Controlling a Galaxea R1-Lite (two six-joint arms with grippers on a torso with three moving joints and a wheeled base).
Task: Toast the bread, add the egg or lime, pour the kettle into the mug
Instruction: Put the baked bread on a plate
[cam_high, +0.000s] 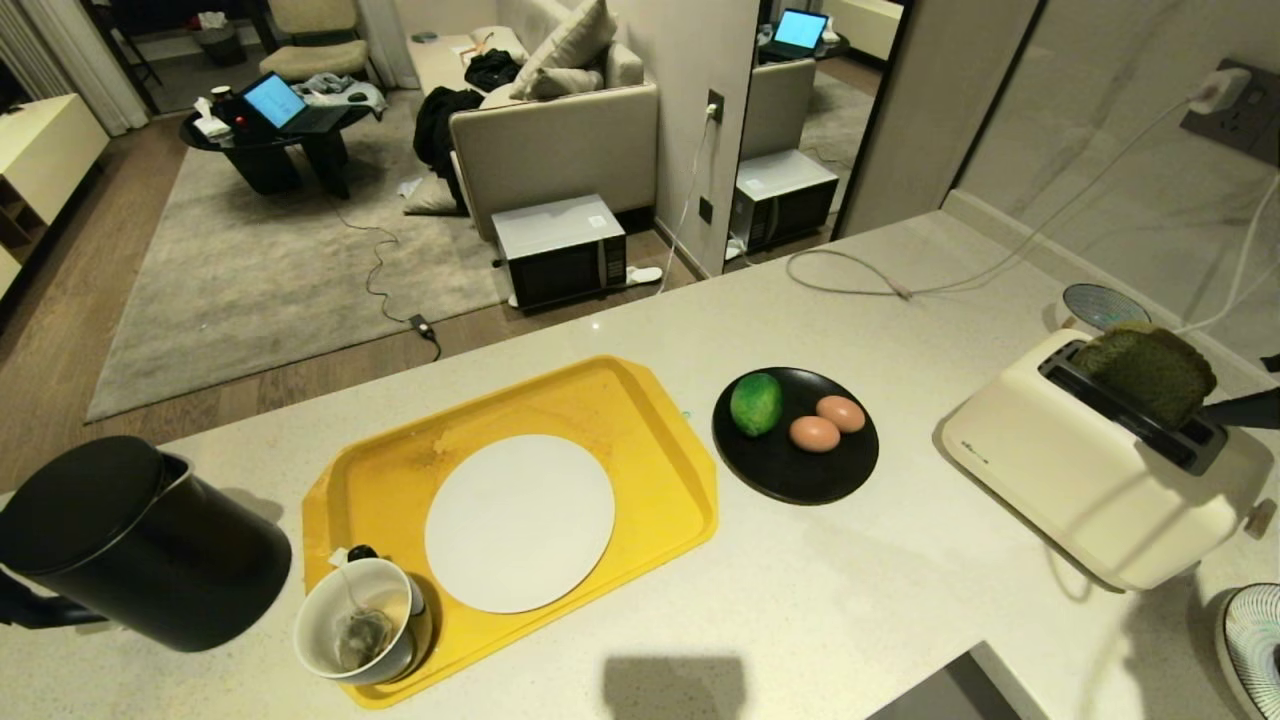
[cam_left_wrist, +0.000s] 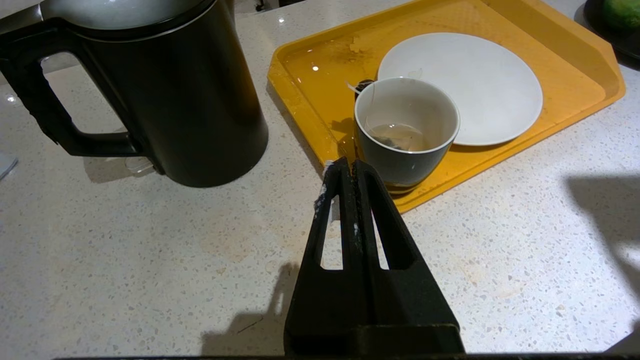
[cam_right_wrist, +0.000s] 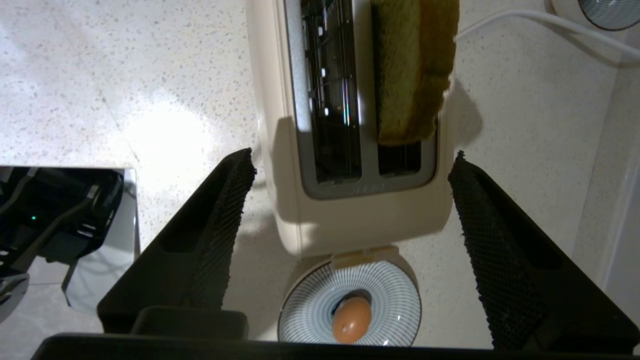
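The bread (cam_high: 1150, 372) stands half sunk in the far slot of the cream toaster (cam_high: 1080, 480) at the right of the head view. The right gripper (cam_right_wrist: 350, 167) hangs above the toaster, jaws spread wide and empty. The left gripper (cam_left_wrist: 348, 170) is pressed together over the counter, near the mug (cam_high: 362, 620) on the yellow tray (cam_high: 660, 440). The kettle (cam_high: 140, 545) sits lower left. The lime (cam_high: 755, 403) shares a black plate (cam_high: 800, 475) with two brown eggs (cam_high: 827, 422); another egg (cam_right_wrist: 351, 324) lies on a striped dish (cam_right_wrist: 305, 310).
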